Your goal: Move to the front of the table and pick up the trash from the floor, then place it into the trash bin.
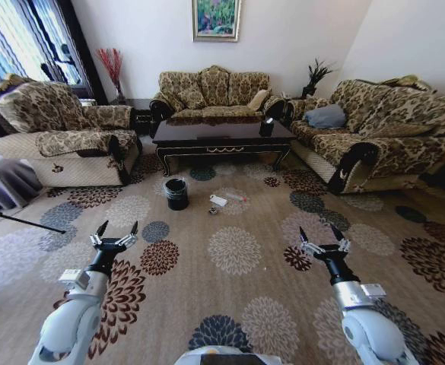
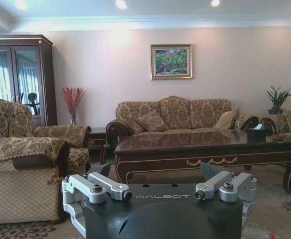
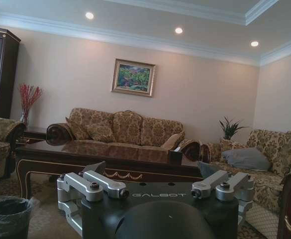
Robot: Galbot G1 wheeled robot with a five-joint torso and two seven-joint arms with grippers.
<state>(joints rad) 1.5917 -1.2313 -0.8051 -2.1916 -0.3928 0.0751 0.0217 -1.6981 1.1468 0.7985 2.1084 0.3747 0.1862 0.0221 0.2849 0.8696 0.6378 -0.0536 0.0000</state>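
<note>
From the head camera, I hold both arms low over the carpet, left gripper (image 1: pixel 117 226) and right gripper (image 1: pixel 320 232) with fingers spread, empty; the trash (image 1: pixel 219 201) lies well ahead by the trash bin (image 1: pixel 176 193), before the table (image 1: pixel 220 134). Left wrist: table front (image 2: pixel 205 149). Right wrist: bin (image 3: pixel 8 215) close. The paper looks light and limp; I'd pinch its edge.

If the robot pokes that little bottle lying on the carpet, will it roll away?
Probably a little. The bottle lies on its side, so a nudge could roll it, though the carpet may slow it. It looks small and clear, so likely light, maybe slippery to pinch.
</note>
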